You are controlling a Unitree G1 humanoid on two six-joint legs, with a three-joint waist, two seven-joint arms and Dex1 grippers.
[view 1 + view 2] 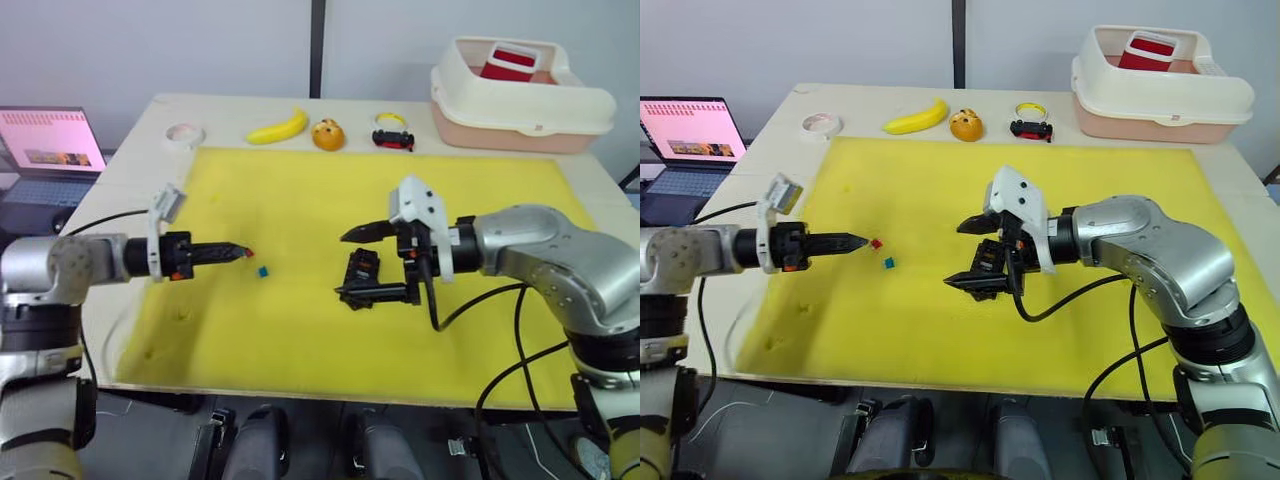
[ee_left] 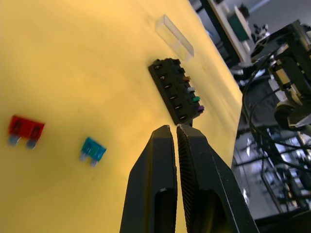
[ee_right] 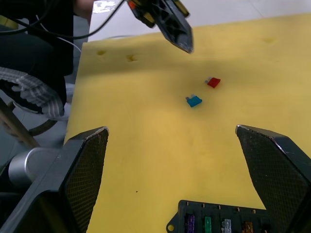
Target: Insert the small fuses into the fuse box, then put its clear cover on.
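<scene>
Left pincer [image 1: 862, 241], fingers pressed together and empty, points at the loose red fuse [image 1: 876, 243] and teal fuse [image 1: 888, 263] on the yellow mat [image 1: 940, 330], likely about to pick one. Fuse box [image 2: 177, 91] lies mid-mat, four fuses seated, with the clear cover [image 2: 174, 37] beside it. Right pincer [image 1: 970, 252], spread wide, hovers well above the box.

Open yellow mat [image 1: 940, 330] around red fuse [image 1: 876, 243], teal fuse [image 1: 888, 264] seemingly just beside
</scene>
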